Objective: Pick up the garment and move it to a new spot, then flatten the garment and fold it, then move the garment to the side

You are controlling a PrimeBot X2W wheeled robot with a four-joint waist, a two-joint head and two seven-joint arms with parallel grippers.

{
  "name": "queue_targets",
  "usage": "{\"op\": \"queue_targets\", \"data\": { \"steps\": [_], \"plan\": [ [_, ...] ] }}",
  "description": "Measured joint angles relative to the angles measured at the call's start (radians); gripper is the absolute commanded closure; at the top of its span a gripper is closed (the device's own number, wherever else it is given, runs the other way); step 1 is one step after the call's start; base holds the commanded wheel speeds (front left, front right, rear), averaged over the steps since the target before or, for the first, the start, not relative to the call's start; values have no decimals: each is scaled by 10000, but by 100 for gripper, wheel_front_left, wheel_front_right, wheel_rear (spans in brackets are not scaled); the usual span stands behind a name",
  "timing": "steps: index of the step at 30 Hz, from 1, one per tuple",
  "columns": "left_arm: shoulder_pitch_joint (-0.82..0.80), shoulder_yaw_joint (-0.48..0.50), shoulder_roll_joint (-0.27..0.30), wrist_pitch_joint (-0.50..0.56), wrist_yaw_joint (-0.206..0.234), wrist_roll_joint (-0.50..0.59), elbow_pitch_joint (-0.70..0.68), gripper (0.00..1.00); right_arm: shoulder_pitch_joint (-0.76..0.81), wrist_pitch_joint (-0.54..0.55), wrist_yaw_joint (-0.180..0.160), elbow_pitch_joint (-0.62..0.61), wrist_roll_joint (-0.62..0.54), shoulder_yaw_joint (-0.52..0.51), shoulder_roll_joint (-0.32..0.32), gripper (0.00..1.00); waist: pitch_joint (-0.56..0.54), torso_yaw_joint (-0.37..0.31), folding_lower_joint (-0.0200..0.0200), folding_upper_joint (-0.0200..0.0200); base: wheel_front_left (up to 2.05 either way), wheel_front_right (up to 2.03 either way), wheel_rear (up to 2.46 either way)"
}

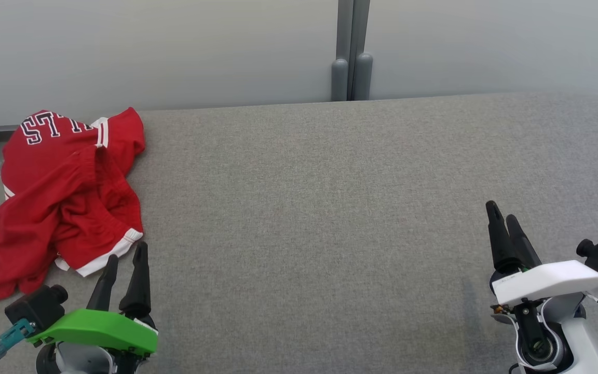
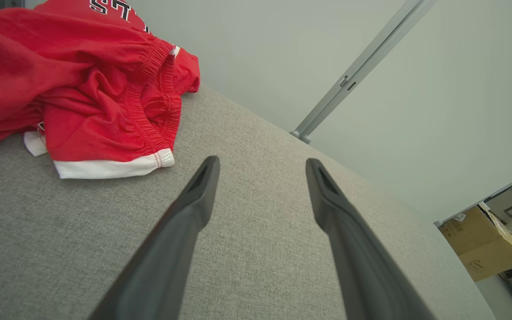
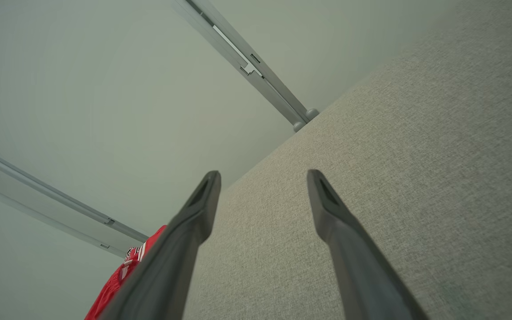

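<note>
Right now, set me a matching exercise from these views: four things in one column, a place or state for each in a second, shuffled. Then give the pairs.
Column A
1. garment
2. left gripper
3. right gripper
4. cardboard box

Column B
a. open, over bare grey cloth at the lower right of the head view
b. red, bunched up at the left edge of the table
c. open, close to the red cloth but not touching it
d. brown, off beyond the table's edge in the left wrist view

Pairs: 1-b, 2-c, 3-a, 4-d
</note>
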Motion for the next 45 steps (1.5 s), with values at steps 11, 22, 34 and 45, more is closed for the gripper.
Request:
{"op": "queue_targets", "data": {
  "steps": [11, 22, 34, 45],
  "plan": [
    [129, -67, -40, -339, 297, 1463, -242, 0, 119, -324, -221, -199, -1490, 326, 2, 0, -24, 9, 0, 0, 0, 0, 0],
    [355, -199, -67, -721, 562, 2918, -466, 0, 164, -677, -360, -357, -3129, 755, -4, 0, -103, -6, 0, 0, 0, 0, 0],
    [678, -293, -84, -1141, 819, 4291, -698, 0, 334, -1106, -489, -656, -4886, 1158, -13, 0, -234, -57, 0, 0, 0, 0, 0],
    [857, -343, -82, -1536, 949, 5730, -991, 0, 475, -1469, -583, -915, -6410, 1490, -31, 0, -328, -99, 0, 0, 0, 0, 0]
  ]
}}
